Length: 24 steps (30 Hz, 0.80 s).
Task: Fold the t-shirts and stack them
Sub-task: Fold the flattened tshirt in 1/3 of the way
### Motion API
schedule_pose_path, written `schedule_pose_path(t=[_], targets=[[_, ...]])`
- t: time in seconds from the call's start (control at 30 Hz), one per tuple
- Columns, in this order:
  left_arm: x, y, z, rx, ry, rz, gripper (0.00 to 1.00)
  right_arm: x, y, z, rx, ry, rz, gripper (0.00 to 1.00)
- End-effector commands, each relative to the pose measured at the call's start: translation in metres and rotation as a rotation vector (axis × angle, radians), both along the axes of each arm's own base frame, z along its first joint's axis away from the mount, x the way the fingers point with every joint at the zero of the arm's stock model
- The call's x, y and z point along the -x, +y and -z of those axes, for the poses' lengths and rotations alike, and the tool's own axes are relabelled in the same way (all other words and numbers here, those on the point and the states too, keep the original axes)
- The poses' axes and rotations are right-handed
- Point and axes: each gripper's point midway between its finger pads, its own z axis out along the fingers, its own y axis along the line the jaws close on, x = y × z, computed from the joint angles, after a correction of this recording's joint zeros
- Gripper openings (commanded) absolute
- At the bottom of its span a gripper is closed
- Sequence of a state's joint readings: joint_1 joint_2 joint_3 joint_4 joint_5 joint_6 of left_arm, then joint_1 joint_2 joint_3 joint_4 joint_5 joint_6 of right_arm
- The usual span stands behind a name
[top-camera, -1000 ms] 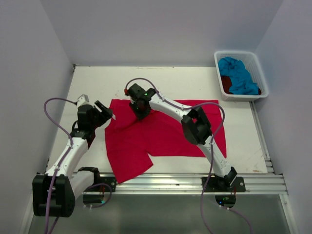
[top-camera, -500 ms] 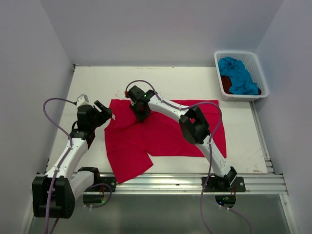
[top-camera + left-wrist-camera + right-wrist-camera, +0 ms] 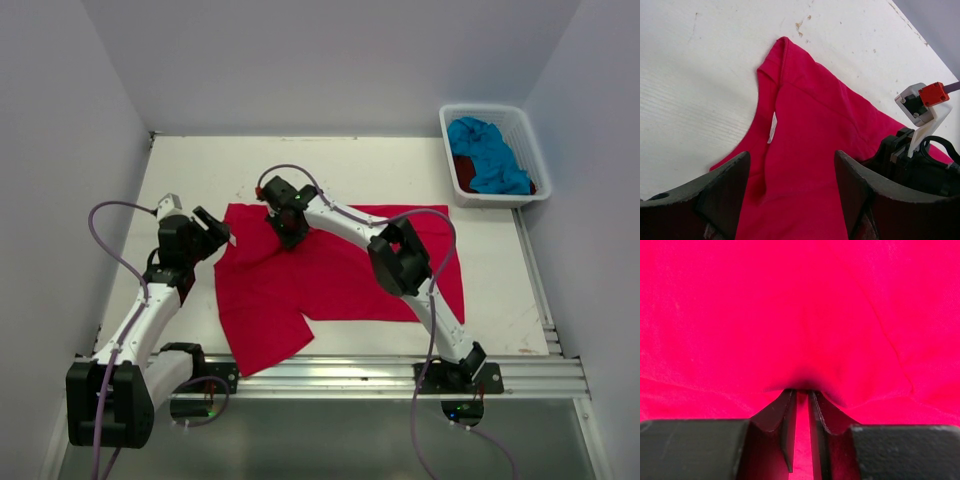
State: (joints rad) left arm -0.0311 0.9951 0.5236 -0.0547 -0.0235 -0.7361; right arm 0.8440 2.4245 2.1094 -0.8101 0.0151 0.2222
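T-shirt (image 3: 330, 280), soft creased red-pink cloth

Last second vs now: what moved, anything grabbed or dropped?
The right pincer lowered slightly onto the red-pink t-shirt, and its jaws narrowed onto a pucker of that cloth. Unchanged: the left pincer open at the shirt's left edge, the shirt's spread on the table, and the turquoise t-shirt and dark red t-shirt in the basket.

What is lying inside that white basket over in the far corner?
A crumpled turquoise t-shirt fills most of the white basket. Dark red cloth peeks out beneath it; the rest of that, and anything deeper, is covered.
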Motion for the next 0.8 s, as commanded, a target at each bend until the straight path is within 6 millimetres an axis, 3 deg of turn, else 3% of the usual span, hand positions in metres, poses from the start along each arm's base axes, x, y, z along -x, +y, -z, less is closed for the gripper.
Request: schedule_pose_path(t=[0.0, 0.2, 0.47, 0.77], targets=[[-0.002, 0.006, -0.007, -0.028, -0.023, -0.005, 0.72, -0.006, -0.007, -0.028, -0.001, -0.065, 0.001, 0.19], [-0.004, 0.005, -0.008, -0.027, -0.026, -0.002, 0.72, -0.007, -0.01, -0.047, -0.013, -0.097, 0.002, 0.19], [-0.005, 0.005, -0.01, -0.025, -0.028, 0.0, 0.72, -0.008, -0.011, -0.055, -0.018, -0.112, 0.001, 0.17], [-0.004, 0.005, -0.007, -0.025, -0.022, -0.002, 0.72, -0.008, -0.013, -0.062, -0.021, -0.123, 0.002, 0.0]])
